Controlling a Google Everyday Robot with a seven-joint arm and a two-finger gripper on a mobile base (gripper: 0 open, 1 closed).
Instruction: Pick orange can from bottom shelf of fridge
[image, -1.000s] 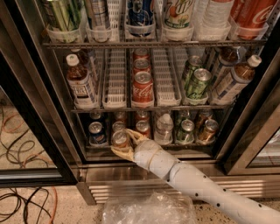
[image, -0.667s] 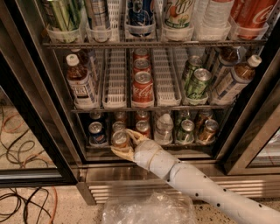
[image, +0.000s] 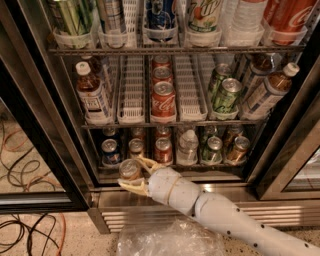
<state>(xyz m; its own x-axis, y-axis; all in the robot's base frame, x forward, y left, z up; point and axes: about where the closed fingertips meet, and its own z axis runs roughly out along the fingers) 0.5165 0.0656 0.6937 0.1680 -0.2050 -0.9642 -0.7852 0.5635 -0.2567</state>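
The fridge (image: 30, 100) stands open with wire racks of drinks. My gripper (image: 128, 171) is at the front left of the bottom shelf (image: 210, 169), just in front of its steel rail. Its two tan fingers (image: 145, 161) are shut around the orange can (image: 130, 169), which has a silver lid and an orange-brown body. The can is upright and out of its lane. Another orange-brown can (image: 136, 147) stands in the lane behind it. My white arm (image: 220, 217) comes in from the lower right.
On the bottom shelf stand a blue can (image: 109, 150), a red can (image: 163, 149), a clear bottle (image: 187, 146), a green can (image: 214, 149) and a brown can (image: 238, 148). The black door frame (image: 280, 135) is at left. Crumpled plastic (image: 170, 240) and cables (image: 25, 230) lie on the floor.
My gripper has drawn back a little, down and to the left, with the orange can held in it. The can now sits in front of the shelf rail.
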